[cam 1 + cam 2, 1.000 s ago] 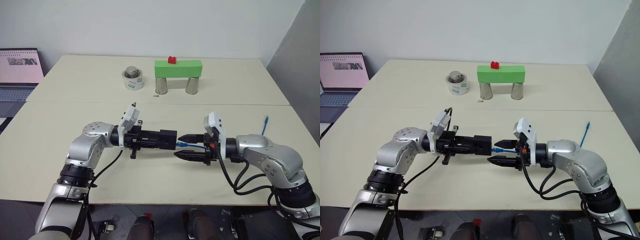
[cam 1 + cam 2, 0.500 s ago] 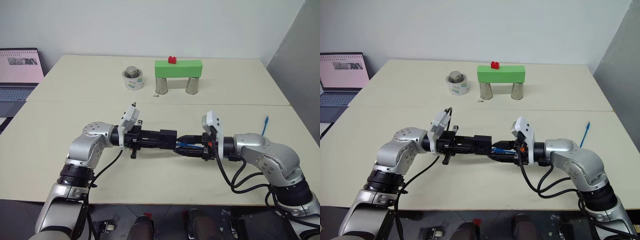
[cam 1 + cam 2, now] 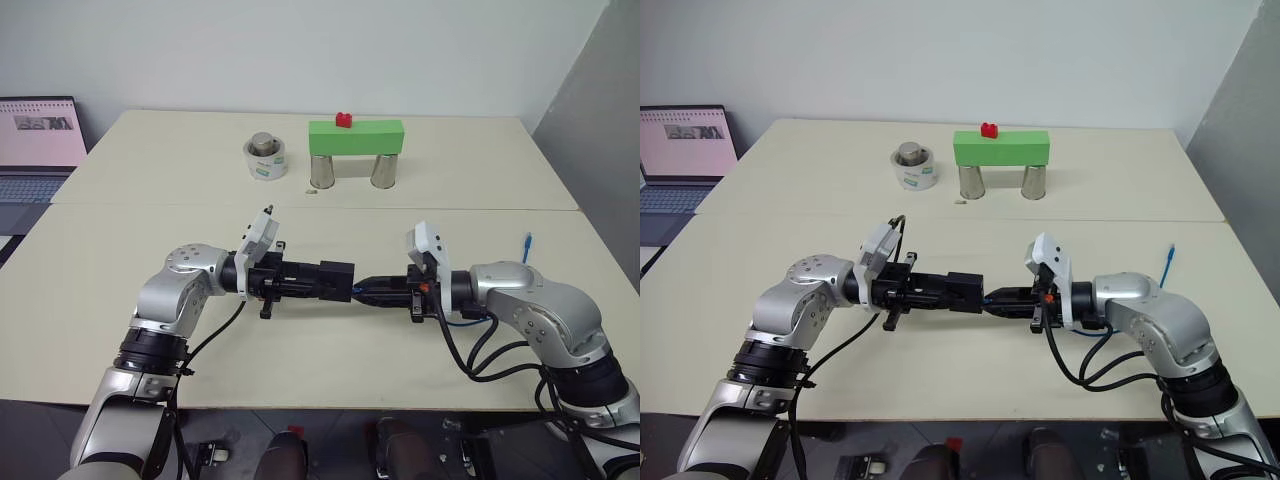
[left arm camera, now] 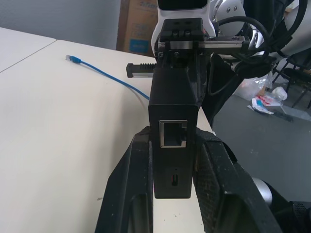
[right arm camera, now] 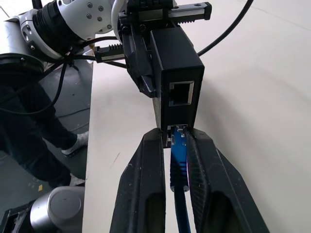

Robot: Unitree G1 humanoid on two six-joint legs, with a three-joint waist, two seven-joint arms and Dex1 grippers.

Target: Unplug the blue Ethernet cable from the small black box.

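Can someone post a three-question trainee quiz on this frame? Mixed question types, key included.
1. True or false: the left gripper holds the small black box above the table.
2. What is the right gripper shut on?
A. the green block
B. the plug end of the blue Ethernet cable
C. the roll of tape
3. Fill in: the cable's free end lies on the table toward the robot's ____ side.

Key: 1 true; 2 B; 3 right.
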